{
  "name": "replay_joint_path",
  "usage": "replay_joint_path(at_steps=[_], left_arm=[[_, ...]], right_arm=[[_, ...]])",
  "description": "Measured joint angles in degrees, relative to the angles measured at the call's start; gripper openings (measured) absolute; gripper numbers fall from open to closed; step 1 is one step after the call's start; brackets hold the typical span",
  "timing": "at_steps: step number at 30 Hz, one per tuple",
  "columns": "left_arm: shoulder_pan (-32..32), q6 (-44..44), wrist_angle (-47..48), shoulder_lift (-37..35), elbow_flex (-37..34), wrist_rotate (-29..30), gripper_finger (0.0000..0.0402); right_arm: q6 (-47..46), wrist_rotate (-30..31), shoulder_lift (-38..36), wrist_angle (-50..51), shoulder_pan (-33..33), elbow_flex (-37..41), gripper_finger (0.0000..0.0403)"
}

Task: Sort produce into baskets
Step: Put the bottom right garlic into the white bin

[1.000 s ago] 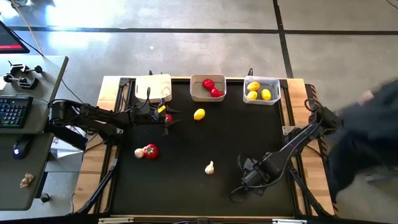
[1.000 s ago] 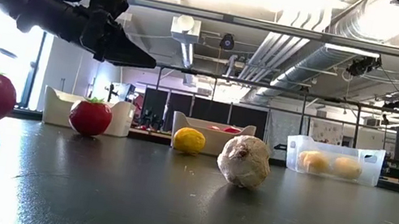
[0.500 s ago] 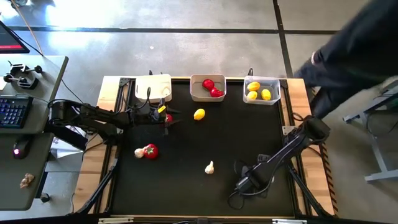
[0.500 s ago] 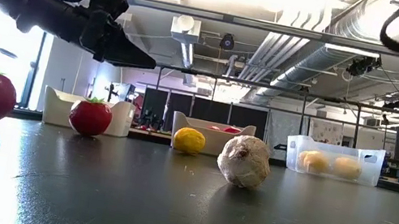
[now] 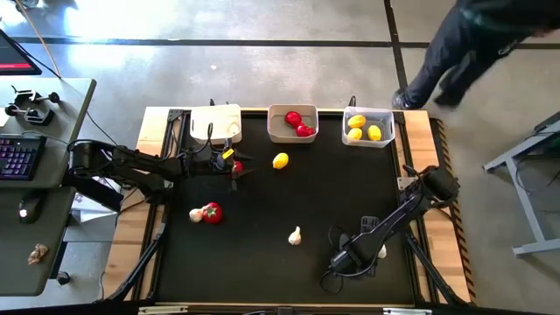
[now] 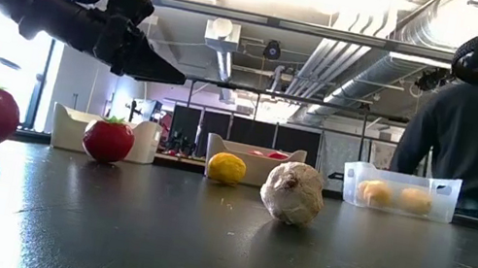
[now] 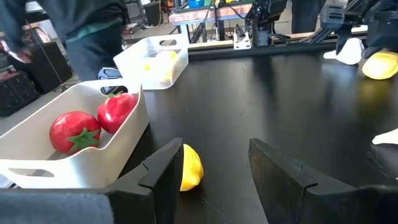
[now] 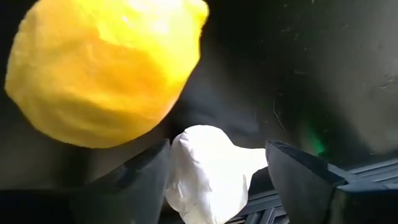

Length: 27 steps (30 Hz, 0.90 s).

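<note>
At the table's near right, a white garlic bulb (image 8: 211, 168) lies between the open fingers of my right gripper (image 8: 217, 149), which points steeply down. A yellow lemon (image 8: 106, 68) lies just beyond it. From above, the same garlic bulb (image 5: 381, 252) shows beside the arm. My left gripper (image 7: 214, 158) hangs open above the table at the far left, over a red tomato (image 5: 236, 164), with a second lemon (image 7: 189, 167) ahead of it. A tomato (image 5: 212, 212), a garlic bulb (image 5: 195, 214) and another garlic bulb (image 5: 295, 234) lie loose on the mat. My right gripper has one finger (image 8: 140, 180) on either side of the garlic bulb, coming from above. The bulb lies on the mat. I cannot tell whether the fingers touch it.
Three baskets stand along the far edge: a white one (image 5: 216, 122), a grey one (image 5: 278, 131) holding two tomatoes, and a clear one (image 5: 386, 122) holding lemons. A person stands beyond the table's far right corner (image 6: 477, 127).
My right gripper has sunk toward the mat at the near right and rolled about its own line, so the garlic bulb now shows beside the arm. A person has walked past the table's right side toward its far right corner.
</note>
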State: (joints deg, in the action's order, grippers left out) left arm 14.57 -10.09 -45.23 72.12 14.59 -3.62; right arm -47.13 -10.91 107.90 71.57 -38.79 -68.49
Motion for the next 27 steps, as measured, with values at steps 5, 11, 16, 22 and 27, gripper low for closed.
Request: replay_joint_path(at_steps=[5,11,16,22,27], left_arm=[[0.0,0.6,0.5,0.0,0.0,0.0,0.0170],[0.0,0.5,0.4,0.0,0.0,0.0,0.0170],[0.0,0.5,0.4,0.0,0.0,0.0,0.0170],[0.0,0.4,0.4,0.0,0.0,0.0,0.0170],[0.0,0.4,0.5,0.0,0.0,0.0,0.0170]], right_arm=[[-0.4,0.2,0.0,0.1,0.1,0.0,0.0183],[0.0,-0.3,0.0,3.0,2.2,0.0,0.0073],[3.1,1.2,0.0,4.9,3.6,-1.1,0.0017],[4.8,4.3,-0.3,9.5,5.5,-4.7,0.0022],[0.6,3.2,-2.3,10.0,5.6,-5.7,0.0043]])
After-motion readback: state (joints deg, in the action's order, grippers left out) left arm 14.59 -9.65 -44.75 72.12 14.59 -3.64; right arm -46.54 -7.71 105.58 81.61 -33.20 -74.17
